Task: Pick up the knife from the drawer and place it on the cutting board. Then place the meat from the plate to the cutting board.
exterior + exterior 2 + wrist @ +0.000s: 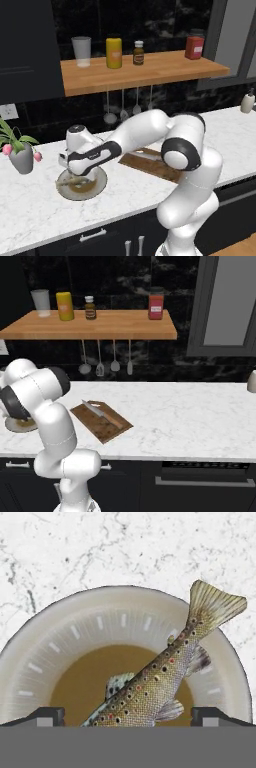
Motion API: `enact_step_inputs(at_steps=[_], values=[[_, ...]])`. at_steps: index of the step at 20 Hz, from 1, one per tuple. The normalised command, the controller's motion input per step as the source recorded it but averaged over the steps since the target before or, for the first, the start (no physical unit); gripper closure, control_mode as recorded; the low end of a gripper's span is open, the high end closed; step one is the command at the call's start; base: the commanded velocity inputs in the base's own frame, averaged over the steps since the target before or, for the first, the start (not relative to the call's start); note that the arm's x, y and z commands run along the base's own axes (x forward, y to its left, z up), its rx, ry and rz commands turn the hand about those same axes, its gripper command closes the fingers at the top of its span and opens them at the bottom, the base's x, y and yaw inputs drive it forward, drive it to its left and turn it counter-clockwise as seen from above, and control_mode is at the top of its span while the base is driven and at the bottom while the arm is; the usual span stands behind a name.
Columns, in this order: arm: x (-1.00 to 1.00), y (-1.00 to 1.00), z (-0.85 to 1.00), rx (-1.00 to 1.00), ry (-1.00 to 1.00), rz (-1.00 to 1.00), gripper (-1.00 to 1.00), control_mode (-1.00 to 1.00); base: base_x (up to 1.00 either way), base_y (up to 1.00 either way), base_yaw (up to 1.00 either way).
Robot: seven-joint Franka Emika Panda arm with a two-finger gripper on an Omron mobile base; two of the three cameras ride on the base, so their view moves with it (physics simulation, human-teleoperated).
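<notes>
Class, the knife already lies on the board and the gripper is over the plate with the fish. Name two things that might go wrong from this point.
1. The open gripper straddles the spotted, elongated fish, which lies diagonally on the round grey-rimmed plate; closing off-centre might let it slip or pivot.
2. The wooden-handled knife lies across the middle of the brown wooden cutting board, so the fish could land on it.

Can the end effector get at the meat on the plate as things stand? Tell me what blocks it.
Probably yes. The end effector hangs right over the plate, jaws spread to either side of the meat, a speckled fish lying bare across the plate. Nothing lies between them.
</notes>
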Motion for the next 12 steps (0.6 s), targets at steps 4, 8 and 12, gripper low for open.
enact_step_inputs(at_steps=[4,8,12], values=[[-0.18,-0.26,0.07,0.01,-0.05,0.0,-1.0,-1.0,0.0,0.0,0.0],[0.0,-0.02,-0.14,-0.05,0.02,0.0,-1.0,-1.0,0.0,0.0,0.0],[0.01,0.0,-0.09,-0.05,0.03,0.0,-1.0,-1.0,0.0,0.0,0.0]])
